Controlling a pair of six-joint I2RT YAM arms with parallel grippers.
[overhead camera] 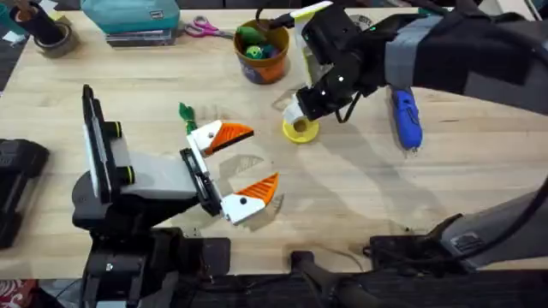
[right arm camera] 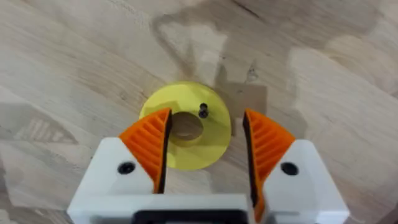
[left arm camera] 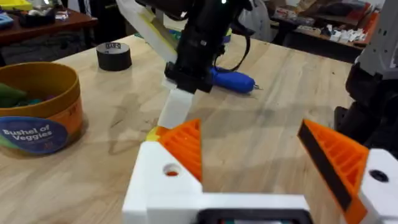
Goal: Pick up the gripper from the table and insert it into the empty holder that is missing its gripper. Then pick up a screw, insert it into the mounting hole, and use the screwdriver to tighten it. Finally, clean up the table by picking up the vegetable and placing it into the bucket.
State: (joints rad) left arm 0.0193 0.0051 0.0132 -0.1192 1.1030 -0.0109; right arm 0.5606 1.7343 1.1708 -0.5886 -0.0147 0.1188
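Observation:
My left gripper (overhead camera: 257, 158) (left arm camera: 255, 149) stands open near the table's middle, nothing between its fingers. Its far white holder (left arm camera: 155, 180) has an orange ribbed gripper tip (left arm camera: 186, 146) seated in it, and orange shows through its mounting hole. My right gripper (overhead camera: 298, 115) (right arm camera: 205, 143) is open, hanging just above a yellow disc (overhead camera: 300, 130) (right arm camera: 186, 155) with its pads either side. A tiny dark screw (right arm camera: 203, 111) lies on the disc. The blue screwdriver (overhead camera: 406, 120) (left arm camera: 230, 79) lies right of the disc. The green vegetable (overhead camera: 186, 112) lies left of the left gripper's far finger. The bucket (overhead camera: 265, 64) (left arm camera: 43, 124) stands behind.
A black tape roll (overhead camera: 53, 36) (left arm camera: 114, 56) sits at the back left. A teal box (overhead camera: 137, 17) and scissors (overhead camera: 204, 30) lie along the far edge. Toy vegetables fill the bucket. Bare wood lies between the left gripper and the screwdriver.

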